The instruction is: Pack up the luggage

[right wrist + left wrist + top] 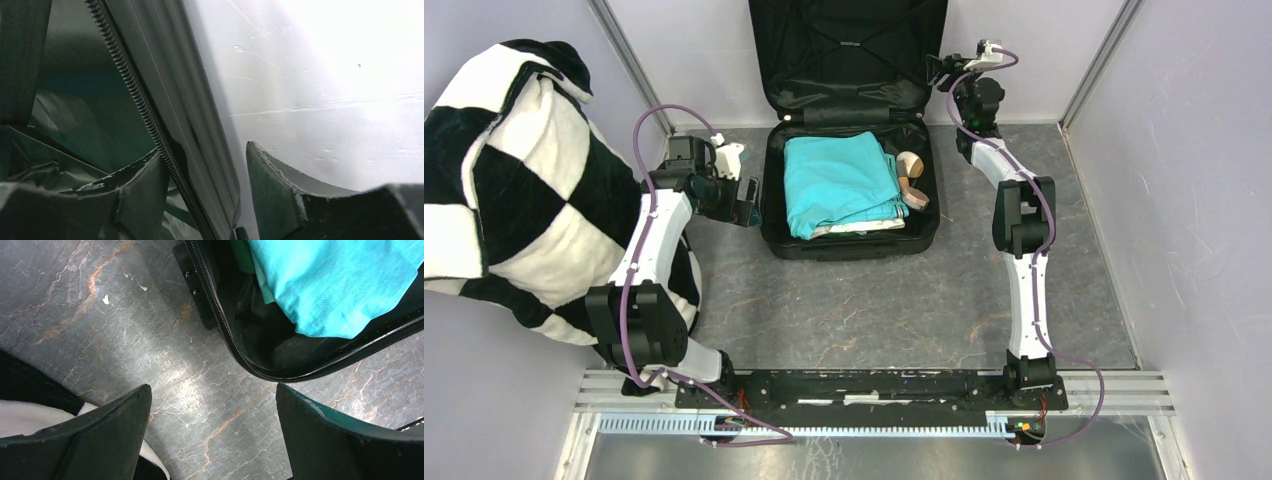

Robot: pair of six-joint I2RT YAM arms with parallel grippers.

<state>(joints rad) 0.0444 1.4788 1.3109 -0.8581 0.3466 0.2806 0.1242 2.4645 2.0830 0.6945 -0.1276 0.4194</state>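
The left end effector is hanging with its fingers spread as wide as they go, holding nothing and touching nothing, above the grey marbled surface. Just ahead of it and to its right, the near left corner of the suitcase is lying on that surface. Behind its left finger, the black-and-white checkered blanket is showing.

The right end effector is reaching up to the right edge of the raised lid. Its fingers are standing part-way apart and straddling the lid's zippered rim. The left finger is sitting against the lined side. The right finger is showing a gap to the shell, so it is not gripping.

The suitcase is lying open between the two end effectors, with its base flat on the surface and its mouth facing up. Its long axis is running left to right, and the hinge is on the far long side. The lid is standing upright from that hinge against the back wall, its lined inside facing the arms. Folded turquoise clothing is filling most of the base, with tan items beside it on the side nearer the right end effector.

A small block on the suitcase's left wall is carrying marks too small to read.
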